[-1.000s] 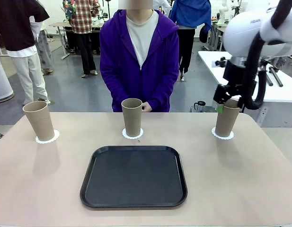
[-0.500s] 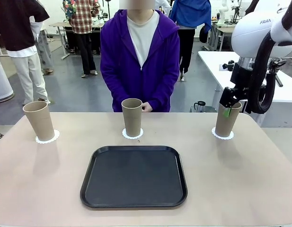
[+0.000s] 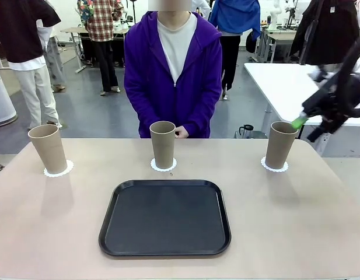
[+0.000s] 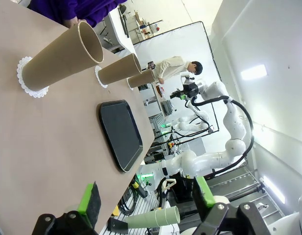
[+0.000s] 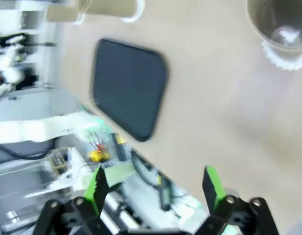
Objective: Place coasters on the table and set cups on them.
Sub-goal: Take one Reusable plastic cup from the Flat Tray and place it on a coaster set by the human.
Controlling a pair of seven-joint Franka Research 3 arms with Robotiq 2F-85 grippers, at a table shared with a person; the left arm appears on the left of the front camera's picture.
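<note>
Cups: all three upright on coasters across mid-frame of the worktop [image 3: 296,221], the right cup [image 3: 281,144] on its coaster [image 3: 274,167]. Right tool [image 3: 301,121], fingers apart and empty, sits just right of that cup's rim at frame right, clear of it. Left tool [image 4: 146,198] hangs spread and empty; judged nothing left to grasp.

Bright, even indoor light; one view smeared by motion.
Soft shadows lie beside the cups [image 3: 163,143] on the table [image 3: 296,216]; the right wrist view is blurred throughout, and the right hand [image 3: 311,116] is streaked in the front view.

Right gripper [image 5: 155,188] hangs blurred at the table's far right edge, fingers [image 5: 98,186] spread, gripping nothing.
</note>
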